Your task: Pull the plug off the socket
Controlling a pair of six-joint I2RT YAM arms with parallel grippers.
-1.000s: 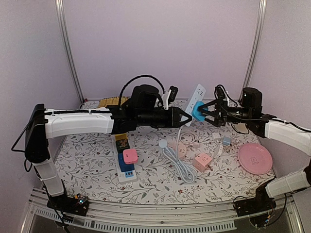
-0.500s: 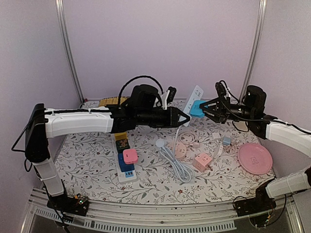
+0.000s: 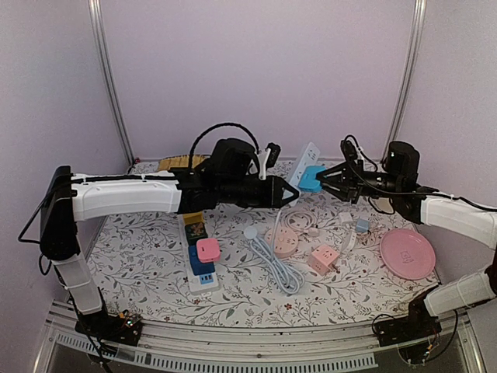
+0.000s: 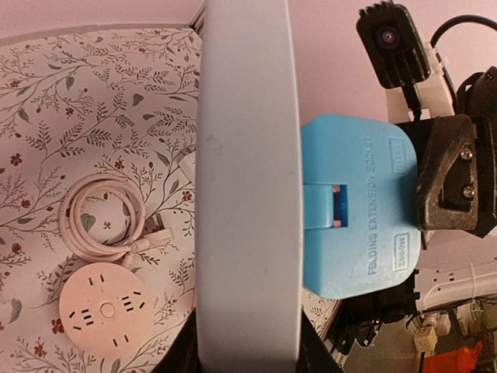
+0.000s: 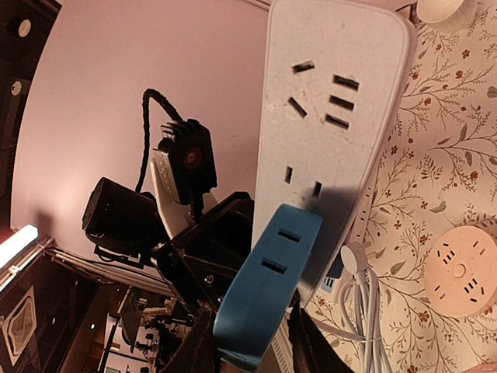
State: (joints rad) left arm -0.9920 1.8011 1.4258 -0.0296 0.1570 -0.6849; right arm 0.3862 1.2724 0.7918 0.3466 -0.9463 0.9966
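Floral tablecloth covers the whole table, with a lilac wall behind it. Closest to the arm bases, on the left, a second power strip lies flat with a pink adapter and a blue adapter sitting on it. To its right there's a white cable in a loose bundle, then a pink cube adapter, and over by the right edge a pink plate. Just behind the cable sits a round pink socket.

Further back and up off the table is the interesting bit. The left gripper reaches in from the left, its jaws clamped on the lower end of the white power strip, holding it tilted in the air. The left wrist cam sees that strip edge-on, running straight up from between its fingers. The blue plug sits flush against the strip's face, close to the gripped end, so it looks seated in the socket. Can't see the pins though.

The right gripper comes in from the right with its jaws closing around the plug, one finger on each side. Its wrist cam shows the plug between the fingers and open outlets further up the strip.
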